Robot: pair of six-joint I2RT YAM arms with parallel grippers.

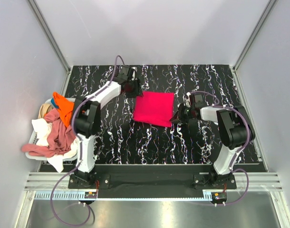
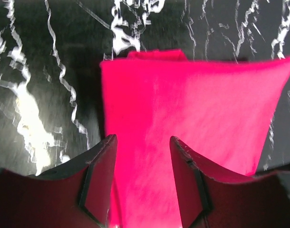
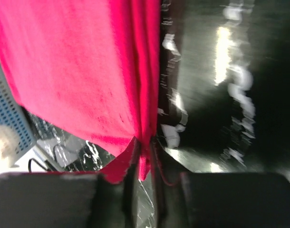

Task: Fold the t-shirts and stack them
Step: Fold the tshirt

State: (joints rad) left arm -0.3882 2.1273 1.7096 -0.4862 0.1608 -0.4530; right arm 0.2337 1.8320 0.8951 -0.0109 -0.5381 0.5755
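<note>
One red t-shirt (image 1: 154, 108) — left pincer (image 2: 142, 142) released over its edge, right pincer (image 3: 144, 145) clenching a corner.

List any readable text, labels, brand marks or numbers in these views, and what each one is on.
No text can be read in any view.
red t-shirt: plain cloth, with no print or label showing.
pile of shirts: plain colours, with no markings visible.
small orange-white patch at the left arm's base: too small to tell if it carries text.
</note>
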